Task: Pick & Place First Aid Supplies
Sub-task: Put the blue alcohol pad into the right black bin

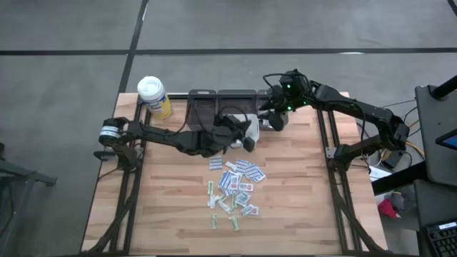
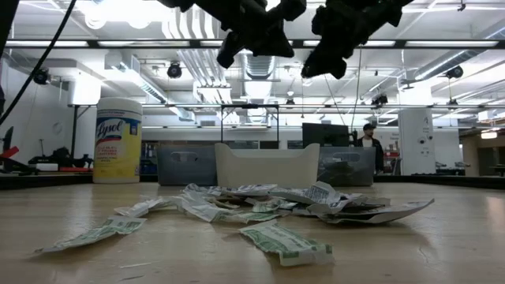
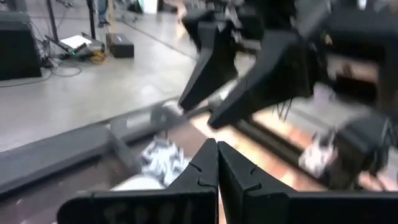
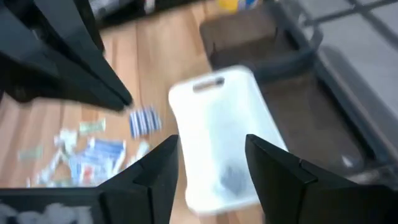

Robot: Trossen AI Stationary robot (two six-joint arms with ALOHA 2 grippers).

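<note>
2 pincers [image 1: 251, 140] [image 1: 277, 120] above white bin [image 4: 217, 134], packets [image 1: 234, 187] mid-table, edges clear.

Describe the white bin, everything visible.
The white bin is a small, rounded-rectangular tub of smooth plastic-looking material, open-topped and upright, with a slot handle cut near one end. It stands on the wooden table at the back, in front of the darker trays, behind the packet pile. A small grey patch shows inside. The open right tool hovers above it without touching.
</note>
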